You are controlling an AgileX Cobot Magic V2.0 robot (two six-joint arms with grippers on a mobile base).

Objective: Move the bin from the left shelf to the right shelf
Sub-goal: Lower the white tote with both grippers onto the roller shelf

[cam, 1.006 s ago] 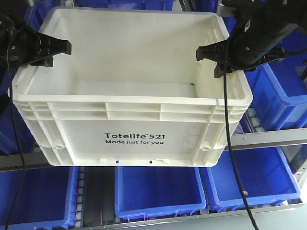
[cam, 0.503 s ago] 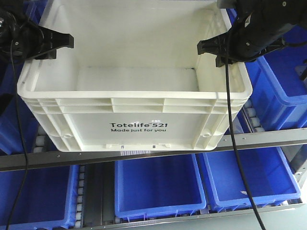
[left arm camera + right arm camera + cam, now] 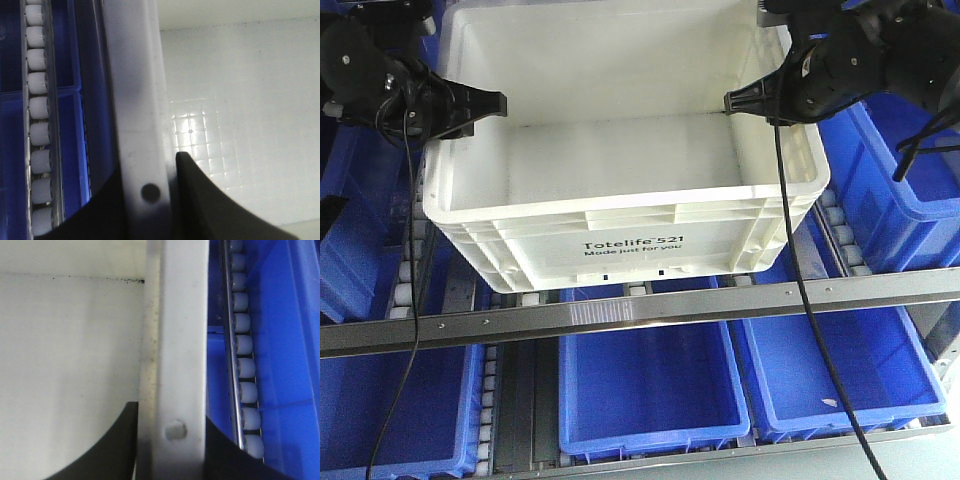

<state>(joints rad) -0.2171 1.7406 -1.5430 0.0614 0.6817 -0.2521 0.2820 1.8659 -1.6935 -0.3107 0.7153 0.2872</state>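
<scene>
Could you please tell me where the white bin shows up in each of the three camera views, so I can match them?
Front view: the bin fills the upper centre, held by both grippers over the roller lanes behind the steel rail.
Left wrist view: its rim runs vertically through the centre, its inside to the right.
Right wrist view: its rim runs vertically through the centre, its inside to the left.
Shared landmark: the white rollers beside the bin.

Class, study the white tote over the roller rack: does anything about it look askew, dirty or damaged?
The bin is skewed to the front rail, its near-left corner farther forward. Dark specks line the inside wall seam. No cracks or spills show.
</scene>
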